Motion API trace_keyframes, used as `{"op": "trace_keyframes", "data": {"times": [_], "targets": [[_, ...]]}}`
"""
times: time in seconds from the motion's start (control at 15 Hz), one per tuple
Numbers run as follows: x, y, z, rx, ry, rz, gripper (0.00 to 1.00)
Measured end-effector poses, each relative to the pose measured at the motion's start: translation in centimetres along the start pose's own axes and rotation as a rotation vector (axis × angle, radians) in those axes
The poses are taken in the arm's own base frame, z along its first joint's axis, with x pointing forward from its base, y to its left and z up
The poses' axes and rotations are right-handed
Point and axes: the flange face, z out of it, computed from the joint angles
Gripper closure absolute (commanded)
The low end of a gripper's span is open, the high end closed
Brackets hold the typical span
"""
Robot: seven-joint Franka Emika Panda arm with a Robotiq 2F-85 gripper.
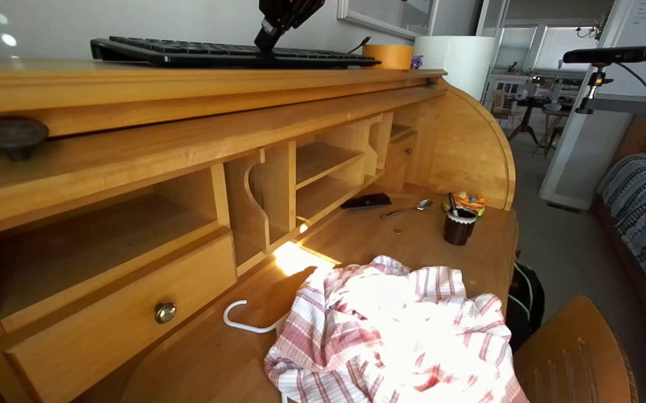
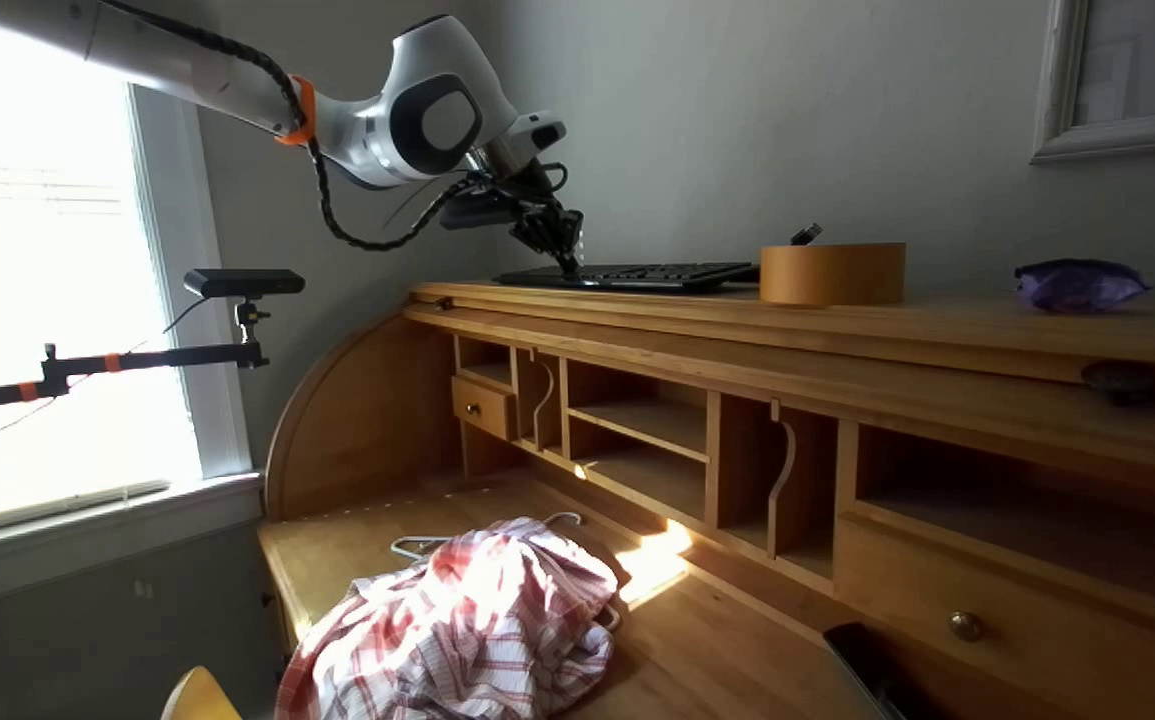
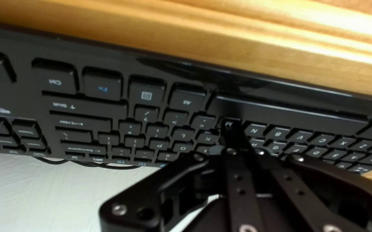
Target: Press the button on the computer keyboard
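Grey walls (image 2: 787, 130) are backing a wooden roll-top desk (image 1: 188, 143). On its top, near the front edge, the computer keyboard (image 1: 227, 55) is lying. The gripper (image 1: 265, 47) is pointing down at it, its fingers (image 3: 236, 137) pressed together and holding nothing. They are standing at the M key (image 3: 228, 123), apparently touching. Positioning is looking complete; key travel is not showing, so the press is remaining unconfirmed.

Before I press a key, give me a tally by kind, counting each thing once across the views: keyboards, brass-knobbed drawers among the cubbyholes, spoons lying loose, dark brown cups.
Keyboard: 1
Brass-knobbed drawers: 2
Spoon, seen in an exterior view only: 1
Dark brown cup, likewise: 1
Total: 5
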Motion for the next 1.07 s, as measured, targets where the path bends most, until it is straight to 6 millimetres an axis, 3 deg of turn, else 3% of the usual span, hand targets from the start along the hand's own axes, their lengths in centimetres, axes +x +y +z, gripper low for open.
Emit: {"op": "trace_keyframes", "data": {"times": [0.6,0.67,0.73,0.87,1.07], "targets": [[0.9,0.0,-0.8,-0.013,0.075,-0.015,1.00],[1.0,0.0,-1.0,-0.013,0.081,-0.015,0.74],[1.2,0.0,-1.2,-0.014,0.085,-0.015,0.73],[1.5,0.0,-2.5,-0.004,0.047,-0.009,0.60],[2.1,0.5,-7.1,0.051,-0.068,-0.020,0.38]]}}
